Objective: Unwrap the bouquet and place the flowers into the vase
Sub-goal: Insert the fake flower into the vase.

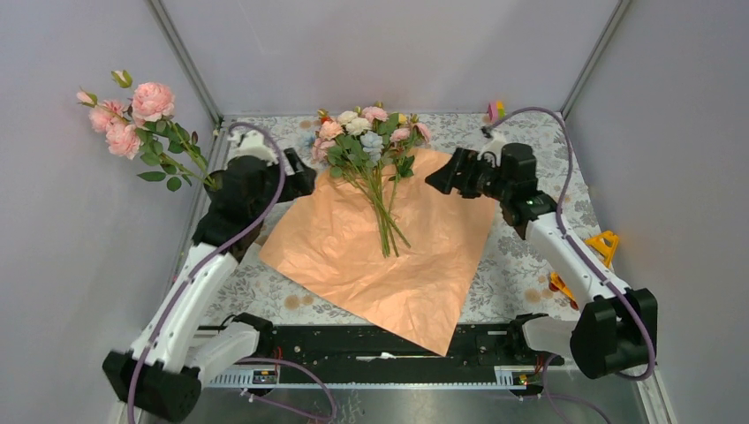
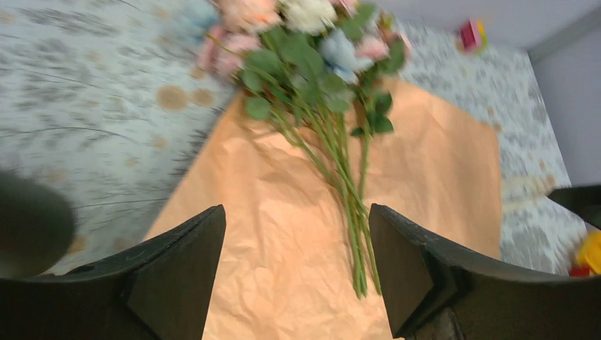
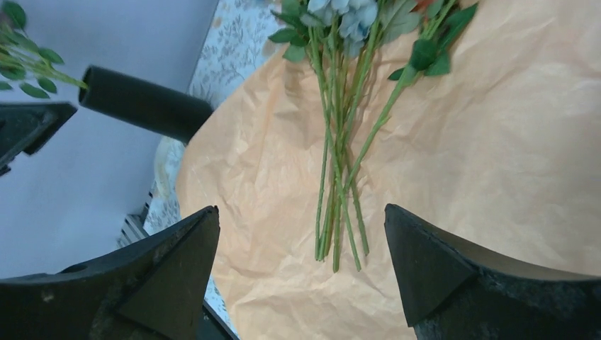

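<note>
The bouquet's paper (image 1: 353,256) lies spread flat, peach side up, one corner over the near rail. On it lie the flowers (image 1: 366,132), heads toward the back and green stems (image 2: 352,205) bunched toward the front. My left gripper (image 1: 300,181) (image 2: 296,212) hovers open over the paper's left edge, nothing between its fingers. My right gripper (image 1: 439,177) (image 3: 300,210) is open above the paper's right side, with the stem ends (image 3: 336,234) below it. The black vase (image 3: 142,106) holds pink roses (image 1: 132,110) at the left; in the top view my left arm hides it.
A small coloured toy (image 1: 495,110) sits at the back right corner. Yellow and orange pieces (image 1: 603,243) lie at the table's right edge beside my right arm. Grey walls close in three sides, and a black rail (image 1: 353,340) runs along the front.
</note>
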Action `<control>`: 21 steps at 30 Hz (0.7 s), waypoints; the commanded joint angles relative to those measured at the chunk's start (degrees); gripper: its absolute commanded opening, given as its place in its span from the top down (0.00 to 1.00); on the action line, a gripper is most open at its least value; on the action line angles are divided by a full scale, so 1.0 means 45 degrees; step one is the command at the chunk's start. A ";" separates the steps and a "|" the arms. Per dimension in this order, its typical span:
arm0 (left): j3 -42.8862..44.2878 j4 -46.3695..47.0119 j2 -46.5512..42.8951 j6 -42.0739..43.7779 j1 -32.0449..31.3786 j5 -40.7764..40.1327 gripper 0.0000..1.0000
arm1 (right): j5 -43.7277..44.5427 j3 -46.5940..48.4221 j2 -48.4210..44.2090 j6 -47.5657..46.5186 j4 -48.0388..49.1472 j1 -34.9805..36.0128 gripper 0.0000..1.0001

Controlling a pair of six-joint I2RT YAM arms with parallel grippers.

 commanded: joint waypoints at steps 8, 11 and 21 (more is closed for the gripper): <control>0.1507 0.1355 0.3573 0.2869 -0.0418 0.5778 0.20 | 0.3099 0.1396 0.3139 -0.2523 -0.1226 0.4331 0.18; 0.1197 0.1657 0.3657 0.3003 -0.0346 0.5936 0.20 | 0.3122 0.1612 0.4277 -0.2423 -0.1236 0.4475 0.24; 0.0431 0.2480 0.3599 0.2216 -0.0222 0.6512 0.19 | 0.2781 0.2457 0.6798 -0.2689 -0.1661 0.4479 0.37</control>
